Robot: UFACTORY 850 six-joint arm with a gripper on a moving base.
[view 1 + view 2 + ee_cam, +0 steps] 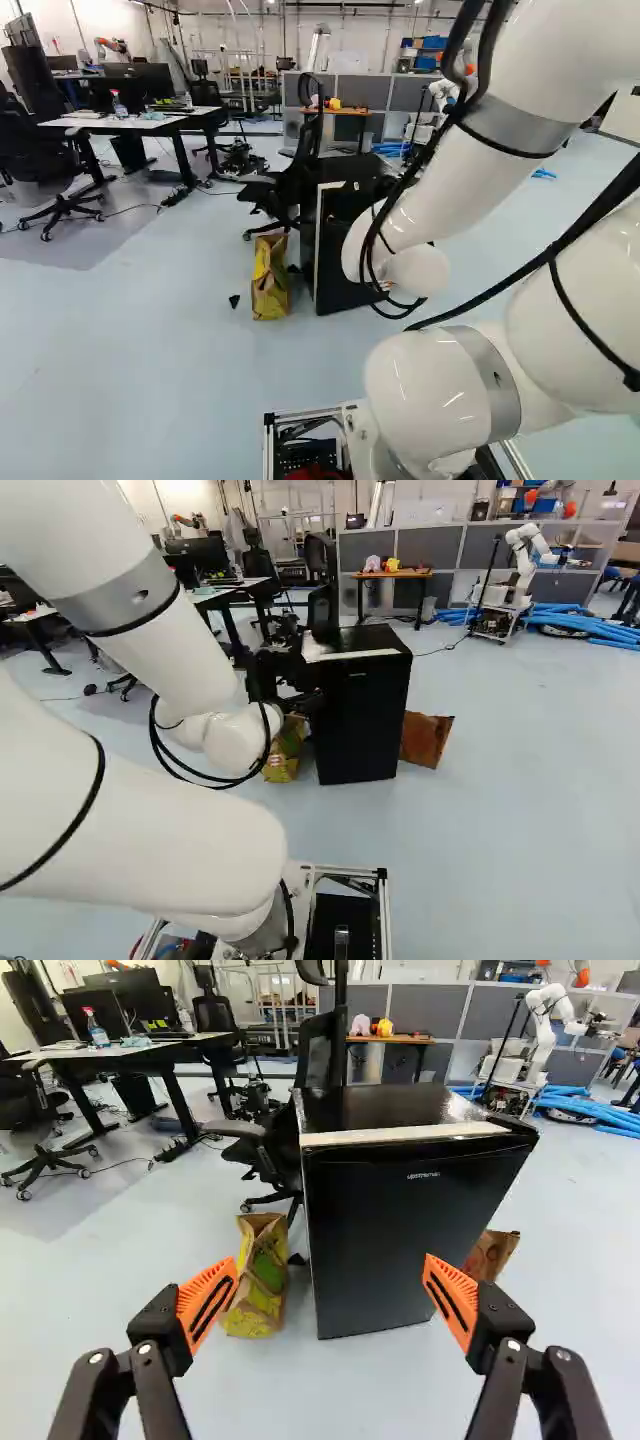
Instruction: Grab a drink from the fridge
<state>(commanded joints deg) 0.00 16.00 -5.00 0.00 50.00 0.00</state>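
With its fingers wide apart, the claw [298, 698] faces the black fridge [400, 1230] toward one o'clock; a yellow bag [262, 1285] stands toward eleven o'clock.

this looks like a robotics lab with an office corner. at two o'clock in the right base view, another robot [524, 558], a white jointed arm, stands on a wheeled stand [497, 622], with thick blue tubes [600, 630] on the floor [520, 740] beside it. around one o'clock there, grey partition panels [430, 552] rise behind a small wooden table [415, 575]. at ten o'clock in the left base view come the office signs: a white-topped desk [120, 124], dark computer screens [150, 76] and a wheeled chair [38, 150]. bare pipes [350, 13] cross the white wall at twelve o'clock, and the pale, smooth floor looks like a workroom's.
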